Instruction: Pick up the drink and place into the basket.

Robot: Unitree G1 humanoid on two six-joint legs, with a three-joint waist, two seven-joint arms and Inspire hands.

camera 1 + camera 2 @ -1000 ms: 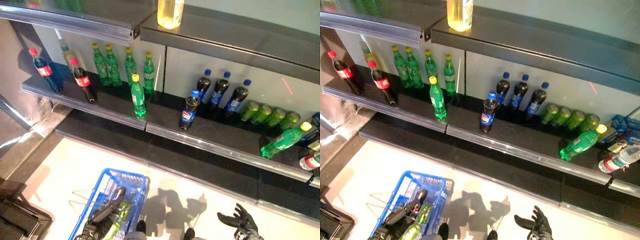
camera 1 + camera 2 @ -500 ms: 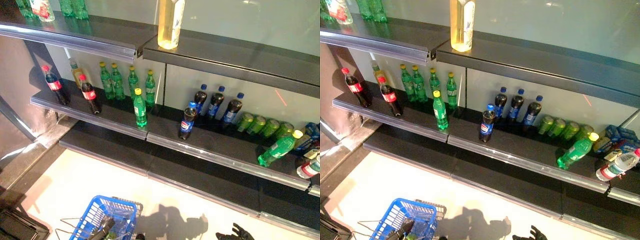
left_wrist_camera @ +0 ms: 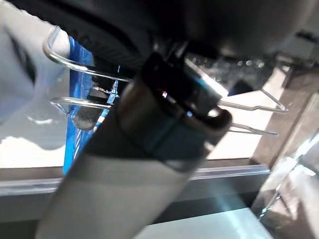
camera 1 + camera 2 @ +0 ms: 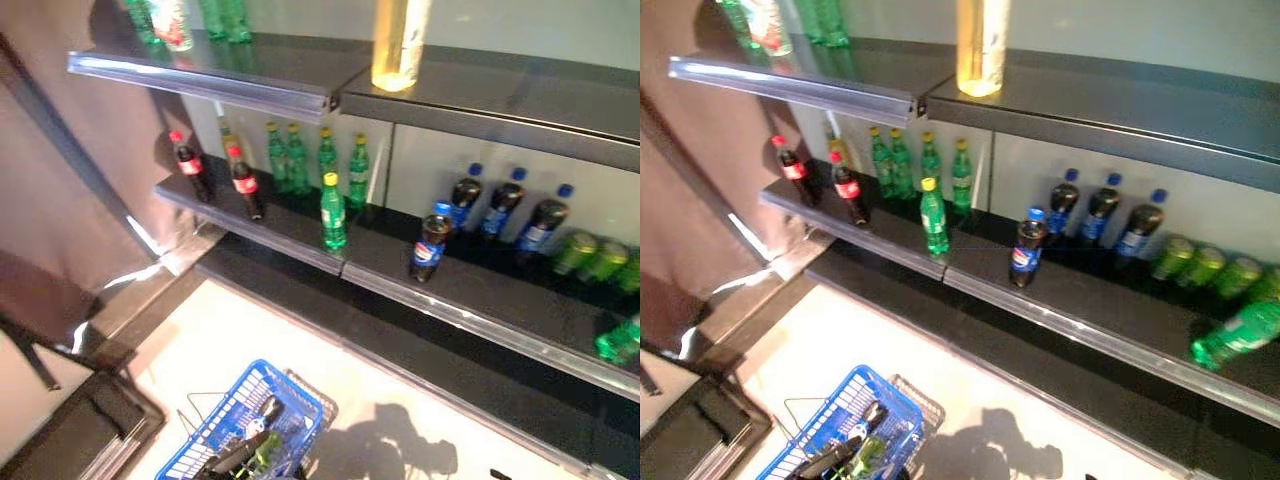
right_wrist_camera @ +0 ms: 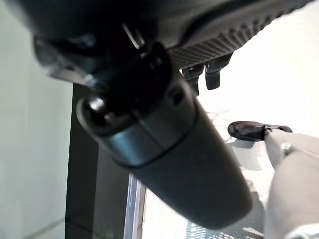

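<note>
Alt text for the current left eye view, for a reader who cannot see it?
Blue wire basket on the pale floor, a dark hand and something green inside it. Behind, dark shelves hold red-capped cola, green and blue-capped bottles; a green bottle and a dark blue-capped bottle stand forward.

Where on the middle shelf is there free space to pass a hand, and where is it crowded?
Free: the front strip of the middle shelf between the single green bottle and the single dark blue-capped bottle, and the front strip beyond that bottle up to the right-hand green bottle. Crowded: the back rows of green bottles, dark bottles and cans.
</note>
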